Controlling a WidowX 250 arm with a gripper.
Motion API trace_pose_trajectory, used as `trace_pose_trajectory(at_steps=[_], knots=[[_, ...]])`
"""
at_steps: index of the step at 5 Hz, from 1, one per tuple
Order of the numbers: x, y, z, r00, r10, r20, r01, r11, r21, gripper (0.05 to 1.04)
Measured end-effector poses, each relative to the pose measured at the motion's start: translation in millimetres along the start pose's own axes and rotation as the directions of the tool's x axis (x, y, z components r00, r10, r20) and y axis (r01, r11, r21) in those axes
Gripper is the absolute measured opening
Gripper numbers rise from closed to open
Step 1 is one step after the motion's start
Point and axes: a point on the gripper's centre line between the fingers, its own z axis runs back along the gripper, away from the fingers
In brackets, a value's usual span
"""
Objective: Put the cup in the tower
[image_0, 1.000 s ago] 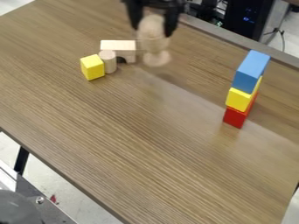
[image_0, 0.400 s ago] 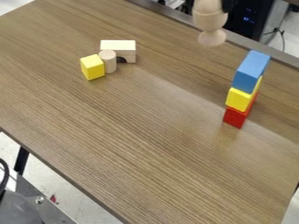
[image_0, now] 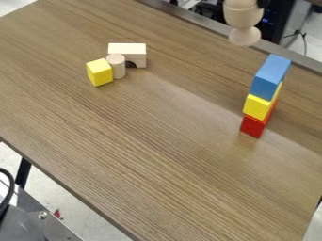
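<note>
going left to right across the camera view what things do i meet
yellow cube → pale arch block → wooden cup → block tower

Wide gap, tower (image_0: 258, 106) to cylinder (image_0: 117, 68)

No readable lettering is showing.
Small blue lights (image_0: 267, 21) are glowing on the dark equipment (image_0: 286, 16) behind the far edge of the table, and they are staying too small to tell as letters or numbers.
</note>
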Motion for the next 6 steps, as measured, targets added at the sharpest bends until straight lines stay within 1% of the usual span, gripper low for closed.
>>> trace_pose_trajectory(at_steps=[2,4,6], knots=[[-4.3,-25.2,0.6,0.998,-0.062,-0.009,0.062,0.998,-0.014,0.856],[-2.9,-45.1,4.5,0.994,-0.109,0.007,0.109,0.994,-0.014,0.856],[8.1,-60.1,-2.9,0.990,-0.134,-0.049,0.135,0.990,0.035,0.856]])
